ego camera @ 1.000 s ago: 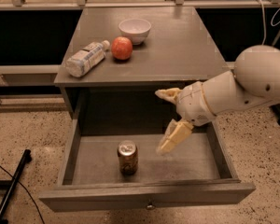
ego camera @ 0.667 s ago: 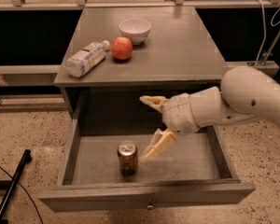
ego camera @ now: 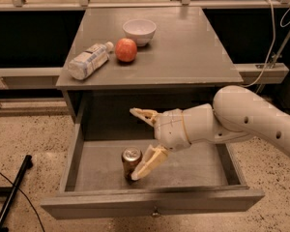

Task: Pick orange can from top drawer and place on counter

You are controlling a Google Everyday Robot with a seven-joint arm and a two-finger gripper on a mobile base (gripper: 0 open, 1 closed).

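Camera view, gripper [ego camera: 146, 140] splayed over top drawer [ego camera: 135, 200]

Bowl [ego camera: 139, 31]: white, upright, toward the rear of the counter [ego camera: 193, 52].
Apple [ego camera: 126, 50]: red, just beside the bowl, on its front-left side.
Bottle [ego camera: 88, 61]: clear plastic with a white cap, lying on its side near the counter's left edge, cap end toward the apple.
Pole [ego camera: 12, 197]: black, lying on the speckled floor [ego camera: 34, 144] at lower left.
Cable [ego camera: 275, 37]: pale, hanging at upper right.
Gripper [ego camera: 133, 144]: lower down, in the open drawer [ego camera: 150, 204], well apart from all the above.
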